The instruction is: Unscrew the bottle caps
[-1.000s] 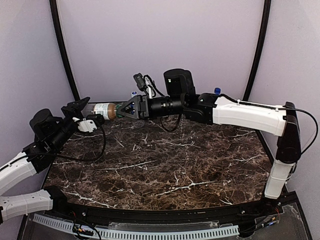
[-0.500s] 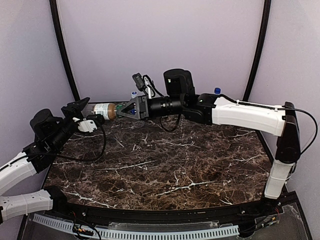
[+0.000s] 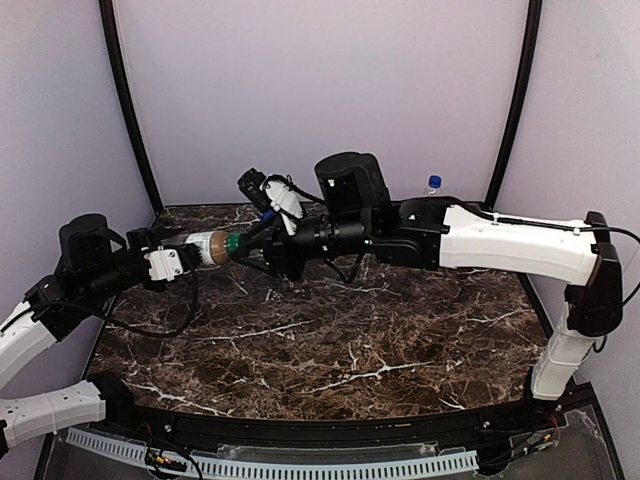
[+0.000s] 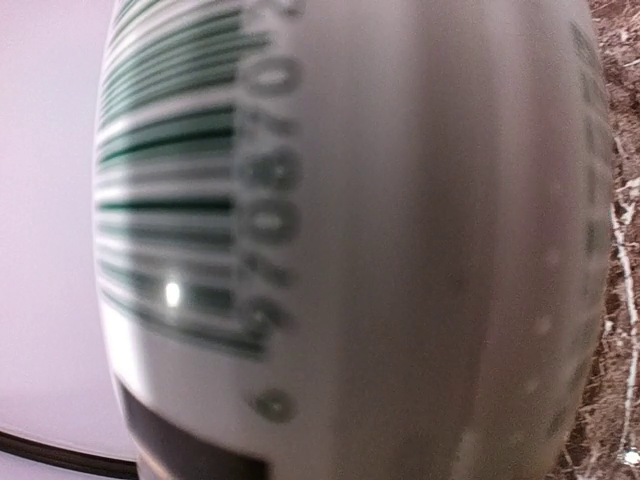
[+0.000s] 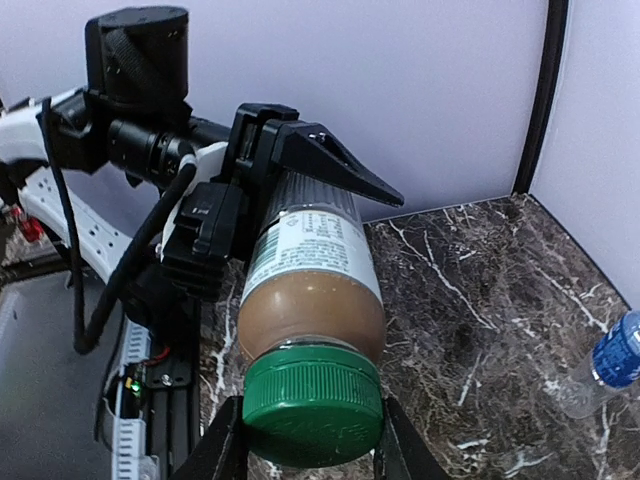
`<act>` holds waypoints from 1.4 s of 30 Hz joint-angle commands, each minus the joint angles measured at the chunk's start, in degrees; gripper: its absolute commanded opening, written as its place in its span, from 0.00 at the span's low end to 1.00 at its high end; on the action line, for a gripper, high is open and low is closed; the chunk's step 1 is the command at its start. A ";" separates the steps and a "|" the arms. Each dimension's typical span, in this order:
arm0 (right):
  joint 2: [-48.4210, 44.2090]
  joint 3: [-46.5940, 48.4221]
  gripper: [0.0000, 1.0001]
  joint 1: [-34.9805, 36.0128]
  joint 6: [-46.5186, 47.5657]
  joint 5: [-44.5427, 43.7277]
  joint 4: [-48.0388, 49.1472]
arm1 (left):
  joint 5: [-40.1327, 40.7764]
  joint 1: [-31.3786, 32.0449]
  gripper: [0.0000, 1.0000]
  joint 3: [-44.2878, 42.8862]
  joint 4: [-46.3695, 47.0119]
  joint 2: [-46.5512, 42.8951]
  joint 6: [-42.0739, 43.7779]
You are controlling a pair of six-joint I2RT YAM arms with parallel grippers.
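Top view, bottle: the brown bottle (image 3: 207, 247) is held off the table (image 3: 350, 340) at back left, lying level, its long axis running left to right.
Top view, left gripper: the left gripper (image 3: 182, 248) is clamped around the bottle's base end.
Top view, right gripper: the right gripper (image 3: 250, 247) meets the bottle head-on from the right, in line with its axis, closed over the green cap (image 3: 233, 246).
Top view, other bottle: a blue-capped bottle (image 3: 432, 184) sits well apart at back right.
Left wrist view, bottle: the white barcode label (image 4: 350, 240) fills the frame, so the bottle sits right against this camera; the fingers themselves are not shown.
Right wrist view, cap: the green cap (image 5: 312, 402) sits straight ahead between the two fingers, both pressed on its ribbed sides.
Right wrist view, axis: the bottle body runs directly away from the cap into the left gripper's black jaws.
Judgement: the turn depends on wrist roll staying coaxial with the bottle.
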State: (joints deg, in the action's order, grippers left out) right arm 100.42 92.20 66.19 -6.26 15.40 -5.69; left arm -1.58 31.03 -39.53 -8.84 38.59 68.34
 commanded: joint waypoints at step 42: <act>-9.15 -14.68 0.99 8.30 35.86 -15.02 14.36 | -3.12 1.23 0.29 1.32 -0.20 0.70 -13.97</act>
State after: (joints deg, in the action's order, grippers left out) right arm 93.97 77.23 77.32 54.78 -6.44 6.33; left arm -13.45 32.36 -40.93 -20.47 40.45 53.30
